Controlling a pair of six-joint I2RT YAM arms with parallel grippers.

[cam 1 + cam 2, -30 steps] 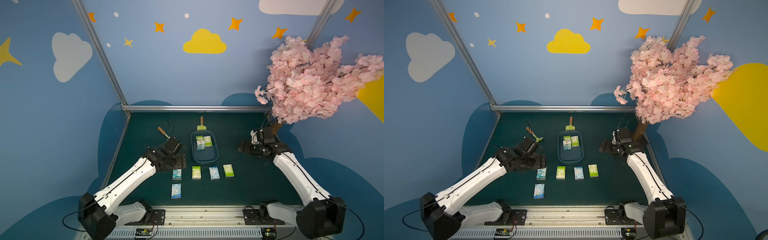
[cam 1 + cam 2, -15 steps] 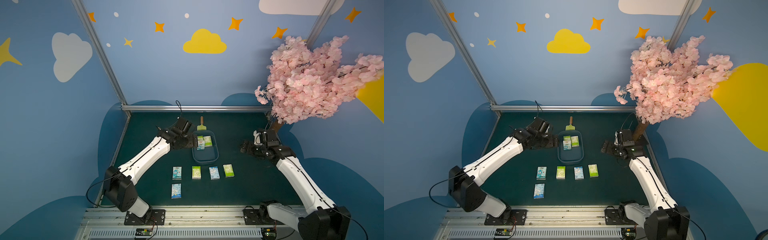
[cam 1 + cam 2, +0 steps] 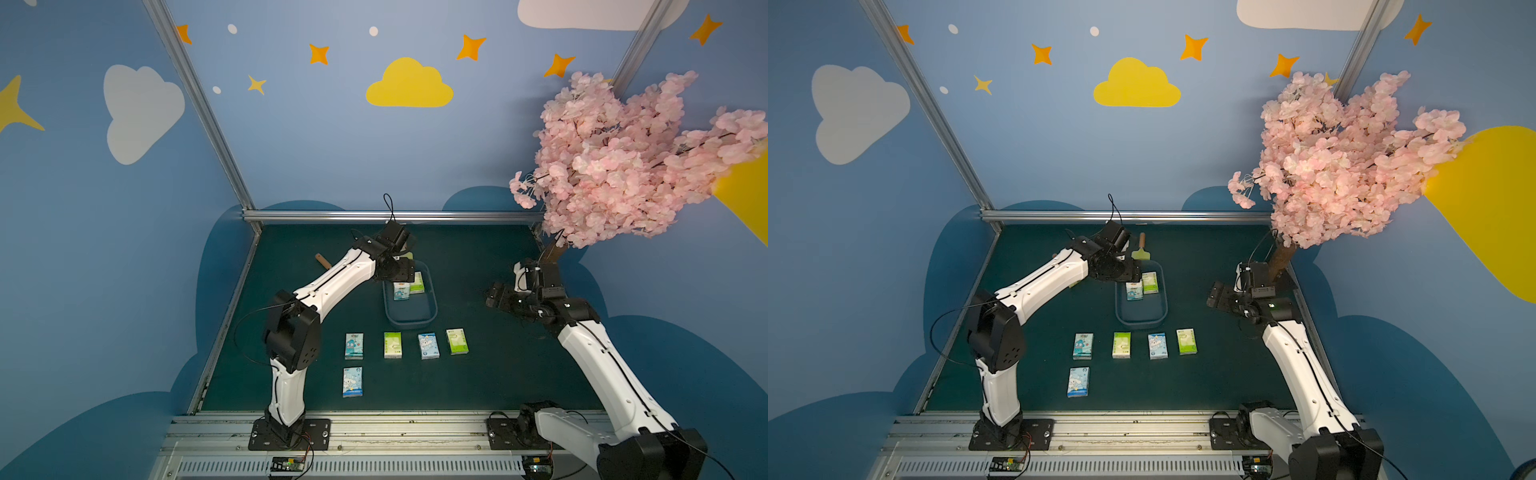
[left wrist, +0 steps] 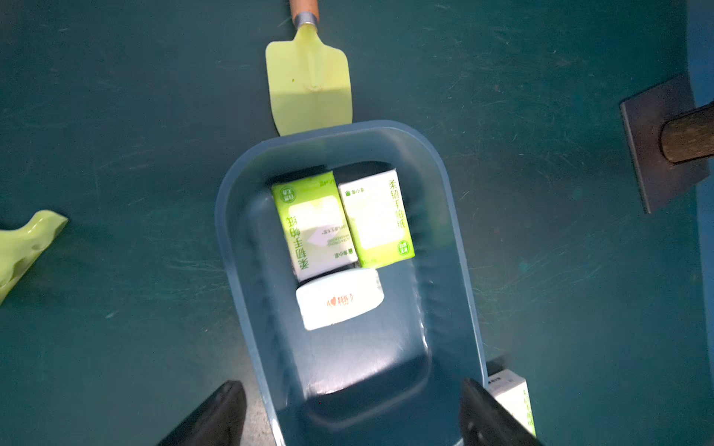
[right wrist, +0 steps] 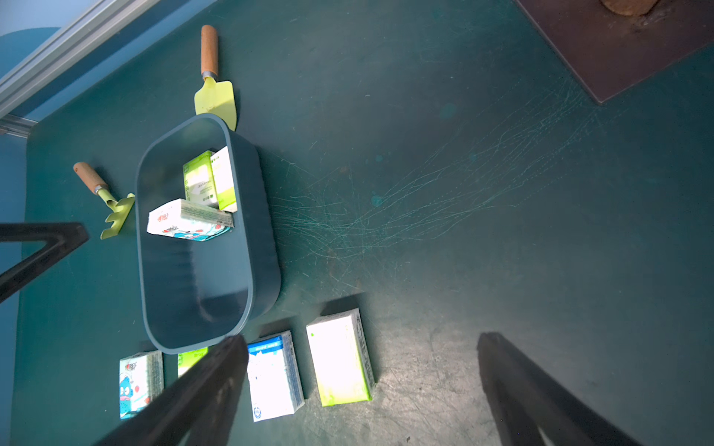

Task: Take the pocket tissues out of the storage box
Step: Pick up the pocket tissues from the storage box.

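Observation:
The dark slate-blue storage box (image 3: 409,320) (image 3: 1140,319) sits mid-table. At its far end lie pocket tissues: two green-and-white packets (image 4: 315,228) (image 4: 376,220) flat side by side, and a light blue packet (image 4: 340,297) (image 5: 185,222) propped on edge against them. Several more packets lie on the mat in front of the box, such as a green one (image 3: 457,341) and a blue one (image 3: 352,381). My left gripper (image 4: 351,390) (image 3: 401,270) hovers open over the box, its fingers straddling the box's width. My right gripper (image 5: 361,341) (image 3: 494,297) hangs open to the box's right, holding nothing.
A yellow-green trowel (image 4: 309,85) touches the box's far rim and a small rake (image 5: 112,208) lies at its left side. The pink blossom tree (image 3: 623,166) overhangs the back right corner on a dark base plate (image 4: 657,143). A metal rail (image 3: 390,216) bounds the back.
My left arm has swung from beside the row of packets at the front left up and back to above the box. The right arm has barely shifted.

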